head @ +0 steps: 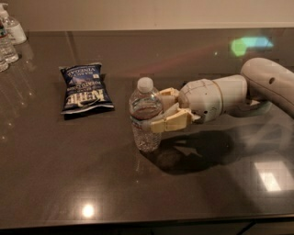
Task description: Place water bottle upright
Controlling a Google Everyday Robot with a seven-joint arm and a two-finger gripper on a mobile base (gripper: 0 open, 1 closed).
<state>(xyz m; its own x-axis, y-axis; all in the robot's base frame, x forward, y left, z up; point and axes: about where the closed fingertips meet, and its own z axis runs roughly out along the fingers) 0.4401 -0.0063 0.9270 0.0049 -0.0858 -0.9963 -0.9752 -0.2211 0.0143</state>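
The white rounded arm (271, 80) ends over the table (69, 183) in a gripper (157, 110) with tan fingers (173, 122).

Dark glossy table (69, 183) with bright light glints and green glare; pale wall (161, 13) behind; gripper (157, 111) mid-table

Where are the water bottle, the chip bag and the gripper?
water bottle (144, 105), camera view, upper ribbed body.
chip bag (85, 89), camera view, middle of front.
gripper (156, 111), camera view, between fingertips clasping the water bottle.
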